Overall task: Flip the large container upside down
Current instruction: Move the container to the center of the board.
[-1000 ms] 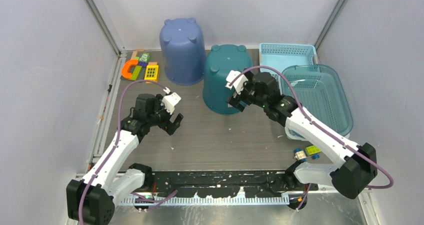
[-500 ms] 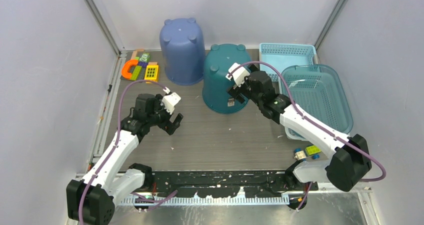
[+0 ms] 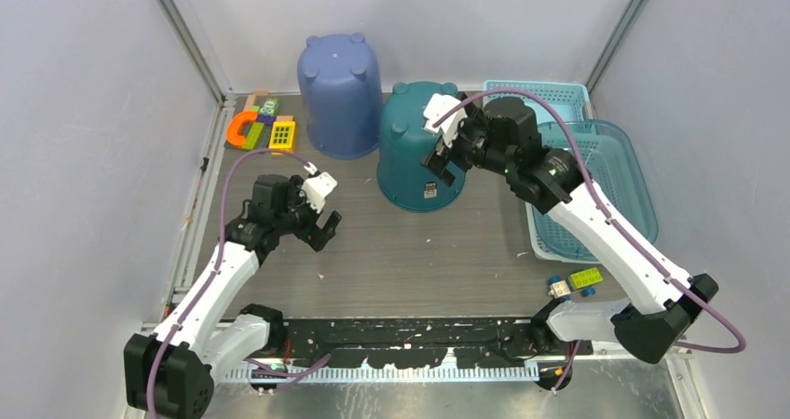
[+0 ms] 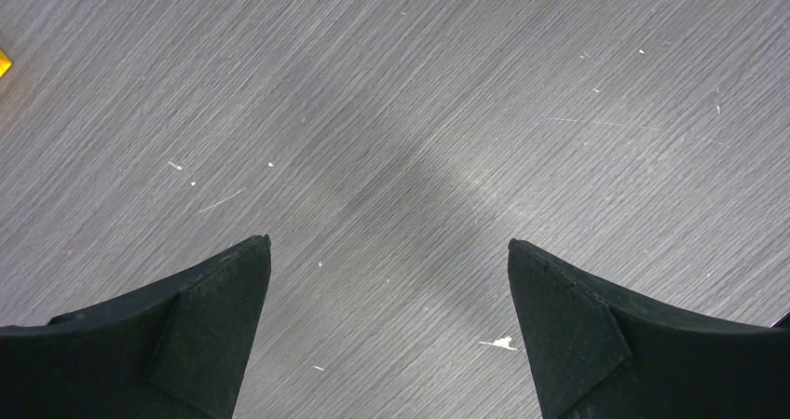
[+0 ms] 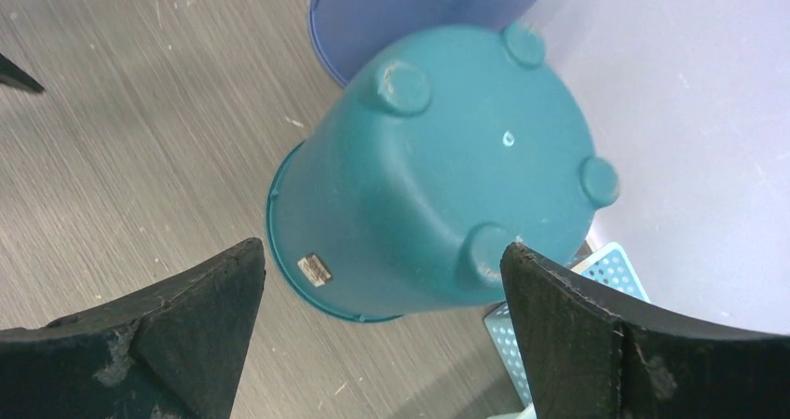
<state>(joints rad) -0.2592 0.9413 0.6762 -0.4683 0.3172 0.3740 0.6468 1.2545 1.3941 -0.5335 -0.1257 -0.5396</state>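
Note:
Two plastic buckets stand mouth-down with their feet up: a teal one (image 3: pixel 410 154) (image 5: pixel 447 177) mid-table and a taller blue-purple one (image 3: pixel 340 93) (image 5: pixel 419 9) behind it on the left. My right gripper (image 3: pixel 442 156) (image 5: pixel 385 244) hovers open above the teal bucket's right side, touching nothing; the teal bottom and a white label near the rim show between its fingers. Further left, my left gripper (image 3: pixel 321 231) (image 4: pixel 388 242) stands open over bare table with nothing in it.
A light blue perforated basket (image 3: pixel 536 98) and a teal translucent basket (image 3: pixel 606 186) sit at the right. Coloured toy blocks (image 3: pixel 256 128) lie at the back left. Small bricks (image 3: pixel 578 281) lie near the right arm's base. Side walls close in the table.
My right arm has lifted, carrying its open gripper higher at the teal bucket's right side. The left arm and both buckets have not moved.

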